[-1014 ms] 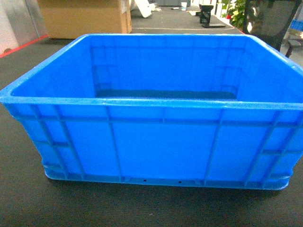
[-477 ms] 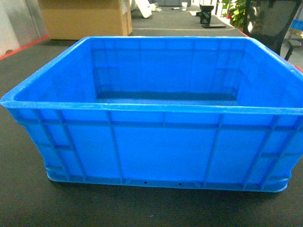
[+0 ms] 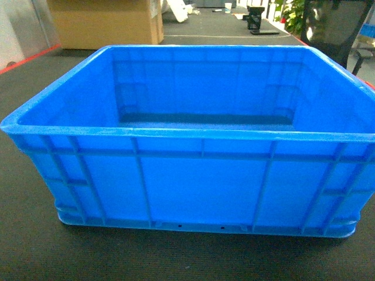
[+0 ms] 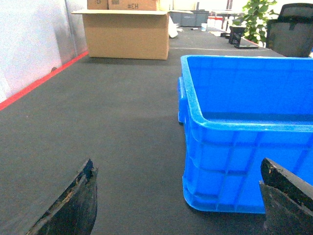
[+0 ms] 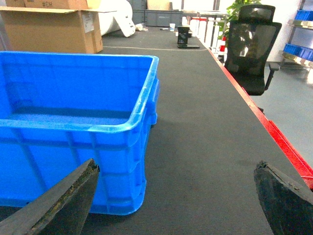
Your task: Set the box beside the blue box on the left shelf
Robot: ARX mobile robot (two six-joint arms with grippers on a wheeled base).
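Fingers of the left gripper [image 4: 178,196] stood spread wide and held nothing, with the box [image 3: 193,146] ahead of them toward the right finger, its near left corner between the 2 tips. Those of the right gripper [image 5: 176,196] gaped equally wide and empty, the box ahead near the left finger. It sat upright on the dark table [image 3: 35,252], mouth up, its long axis running across from one gripper to the other.

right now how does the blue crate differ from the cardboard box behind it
The blue crate is glossy plastic with ribbed outer walls; the cardboard box is plain brown card with flat sides. The crate is open-topped and looks empty, while the cardboard box has a flap folded outward at its top. The crate sits close to the robot; the cardboard box stands farther back, apart from it. Both rest on the same dark surface.
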